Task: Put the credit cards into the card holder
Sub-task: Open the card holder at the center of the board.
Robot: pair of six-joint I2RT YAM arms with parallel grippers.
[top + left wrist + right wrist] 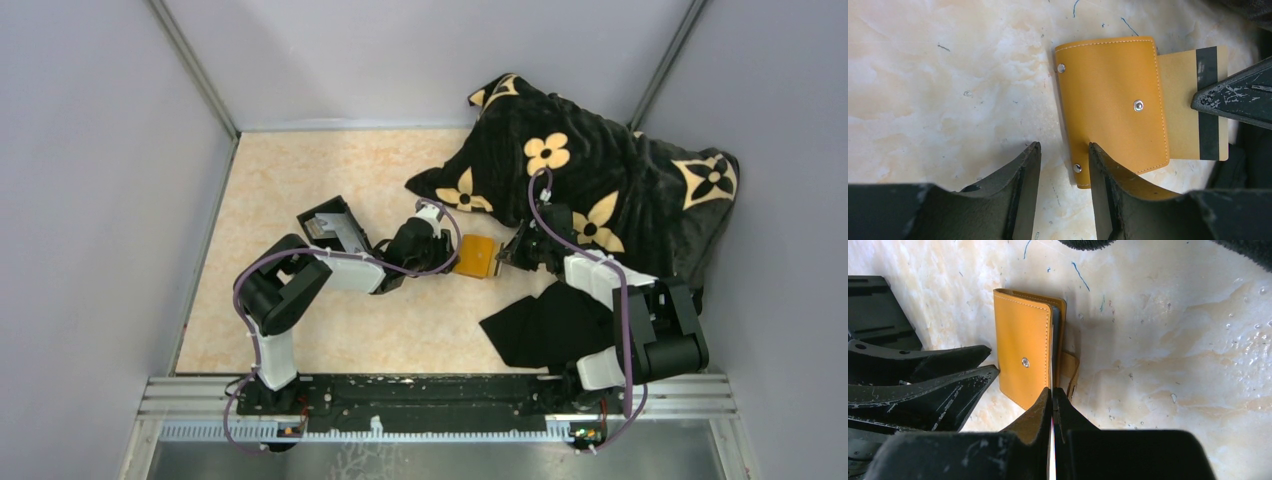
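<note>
The orange-tan card holder lies flat on the table between my two grippers. In the left wrist view, a golden-tan credit card with a black stripe sticks halfway out of the holder's right side. My right gripper is shut on that card; in the right wrist view the card shows edge-on between the fingers, pointing into the holder. My left gripper is open at the holder's near-left corner, with its right finger over the holder. Other cards are not in view.
A black blanket with tan flowers is piled at the back right. A black open box sits left of the left gripper. A flat black cloth lies under the right arm. Grey walls enclose the table.
</note>
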